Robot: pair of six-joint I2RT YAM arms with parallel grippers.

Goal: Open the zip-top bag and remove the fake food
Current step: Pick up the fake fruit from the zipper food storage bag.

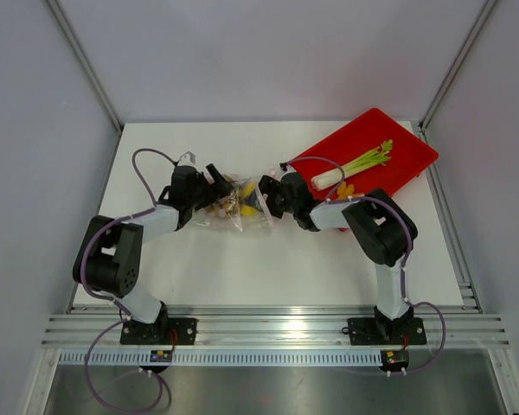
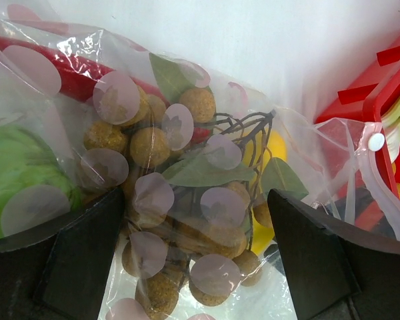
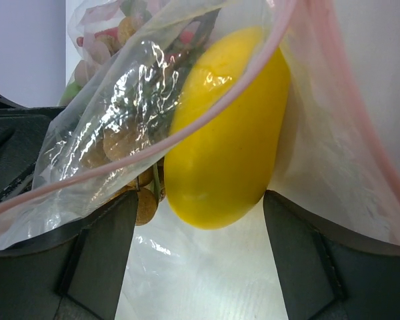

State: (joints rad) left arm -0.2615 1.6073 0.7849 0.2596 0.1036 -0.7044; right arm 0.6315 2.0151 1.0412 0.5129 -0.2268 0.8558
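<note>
**Right jaws stand around the yellow piece at the open mouth**

Nearest to us, in the right wrist view, the right gripper (image 3: 199, 200) has its jaws apart, one on each side of the yellow piece (image 3: 227, 127). Whether they already touch it, we cannot tell. The piece lies inside the mouth of the zip-top bag (image 3: 100, 120), and the pink zip strip (image 3: 120, 160) loops around it. From this we judge that the bag is open and the emptying is partly done.

Deeper inside the bag lie the tan balls (image 2: 150, 147) and the green round fruit (image 2: 20, 173). At the opposite end the left gripper (image 2: 195, 200) also has its jaws apart, with the bulging plastic between them. We think it stands there to keep the bag from sliding on the table (image 1: 329, 268) when the right arm pulls.

Farther away, the celery stalk (image 1: 359, 162) lies on the red tray (image 1: 398, 143), outside the bag.
</note>
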